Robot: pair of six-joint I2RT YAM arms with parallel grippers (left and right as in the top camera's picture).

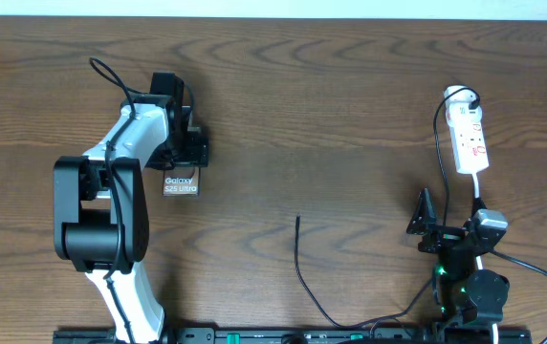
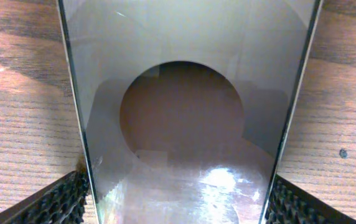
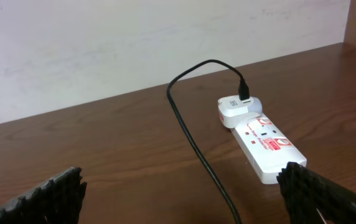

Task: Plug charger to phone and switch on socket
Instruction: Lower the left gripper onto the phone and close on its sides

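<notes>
Your left gripper [image 1: 185,153] is closing on the phone [image 1: 181,183]. In the left wrist view its ribbed fingers [image 2: 60,202] are at both long edges of the grey slab, and the large circle on the phone's face fills the middle of that view. The phone lies flat on the wooden table [image 1: 350,96], in its left half, about midway between the far and near edges. The end with the white "Galaxy S25 Ultra" text points toward the near edge and sticks out past the gripper.

The charger [image 1: 304,277] comes up from the near edge around the table's middle. Its plug tip [image 1: 297,219] lies bare on the wood, well apart from the phone and from both grippers.

The power strip [image 1: 470,136] lies near the right edge, toward the far right corner. A white adapter [image 3: 235,111] is plugged in at its far end, with a black cable rising from it.

Your right gripper [image 1: 425,222] sits near the right end of the near edge, on the near side of the strip. Its fingers [image 3: 47,196] are spread wide and hold nothing.
</notes>
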